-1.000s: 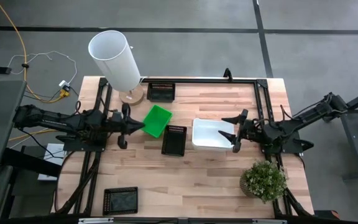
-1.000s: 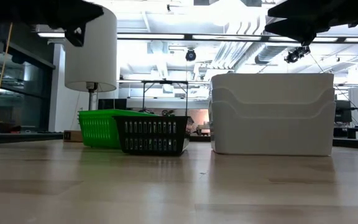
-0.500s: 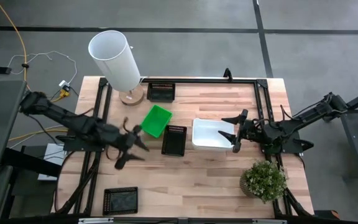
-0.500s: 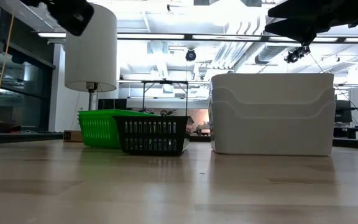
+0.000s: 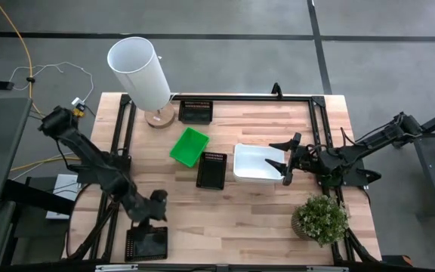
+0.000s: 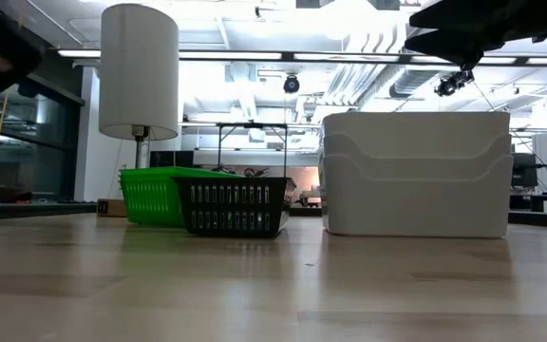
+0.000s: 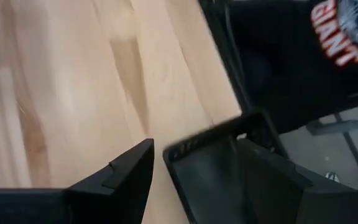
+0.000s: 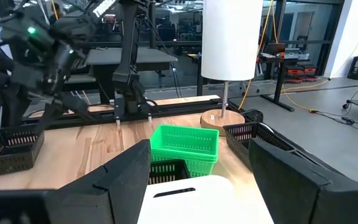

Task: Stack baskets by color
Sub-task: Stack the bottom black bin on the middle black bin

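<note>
Below, the wide-open left hand (image 5: 155, 205) hovers over a crosswise black basket (image 5: 146, 243)

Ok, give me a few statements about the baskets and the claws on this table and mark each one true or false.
1. The left claw hovers open near the front black basket. True.
2. The green basket sits inside the white basket. False: it lies on the table beside it.
3. The right claw is open at the white basket. True.
4. There is only one black basket. False: three show, including one by the green basket.
</note>
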Available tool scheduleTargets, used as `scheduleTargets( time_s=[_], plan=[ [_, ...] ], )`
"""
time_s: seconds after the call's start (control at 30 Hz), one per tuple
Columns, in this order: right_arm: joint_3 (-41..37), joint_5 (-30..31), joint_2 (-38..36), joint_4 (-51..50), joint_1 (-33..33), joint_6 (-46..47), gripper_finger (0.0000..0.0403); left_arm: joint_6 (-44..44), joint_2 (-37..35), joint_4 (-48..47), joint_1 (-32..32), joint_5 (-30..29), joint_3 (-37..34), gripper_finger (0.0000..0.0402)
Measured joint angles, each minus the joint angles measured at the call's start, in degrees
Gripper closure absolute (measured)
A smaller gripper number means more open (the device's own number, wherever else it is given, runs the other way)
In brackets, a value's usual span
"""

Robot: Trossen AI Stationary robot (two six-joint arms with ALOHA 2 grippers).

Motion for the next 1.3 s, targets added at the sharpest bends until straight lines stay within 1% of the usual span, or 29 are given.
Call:
scheduleTargets(
  time_s=[0.17, 0.3, 0.6, 0.7, 0.77, 0.83, 0.9, 1.03, 1.07, 1.13, 1.3],
  plan=[
    [0.0, 0.0, 0.0, -0.5, 0.0, 0.0, 0.0144, -3.1, 4.3, -0.4, -3.2, -2.6, 0.0, 0.0186],
    [0.0, 0.0, 0.0, -0.7, 0.0, 0.0, 0.0144, -4.4, 6.9, -3.6, -4.2, -4.5, 0.0, 0.0186],
    [0.0, 0.0, 0.0, -0.8, 0.0, -0.1, 0.0144, -4.3, 12.8, -4.1, -5.2, -1.9, 0.0, 0.0187],
    [0.0, 0.0, 0.0, -0.8, 0.0, -0.3, 0.0144, -4.3, 13.8, -4.1, -5.1, -1.9, 0.0, 0.0198],
    [0.0, 0.0, 0.0, -0.8, 0.0, -0.3, 0.0144, -4.3, 14.1, -4.3, -5.1, -1.9, 0.0, 0.0214],
    [0.0, 0.0, 0.0, -0.8, 0.0, -0.3, 0.0144, -3.9, 14.1, -4.6, -5.1, -1.8, 0.0, 0.0240],
    [0.0, 0.0, 0.0, -0.8, 0.0, -0.3, 0.0144, -3.1, 14.0, -4.9, -5.1, -1.4, 0.0, 0.0277],
    [0.0, 0.0, 0.0, -0.8, 0.0, -0.3, 0.0144, -0.3, 12.2, -5.6, -4.7, -1.0, 0.0, 0.0374],
    [0.0, 0.0, 0.0, -0.8, 0.0, -0.3, 0.0144, 0.2, 11.5, -5.8, -4.4, -0.9, 0.0, 0.0388],
    [0.0, 0.0, 0.0, -1.0, 0.0, -0.3, 0.0144, 0.3, 9.6, -6.0, -3.3, -1.4, 0.0, 0.0390],
    [0.0, 0.0, 0.0, -1.2, 0.0, 0.0, 0.0144, 3.2, 2.7, -7.2, 1.5, -7.8, 0.7, 0.0399]
  ],
)
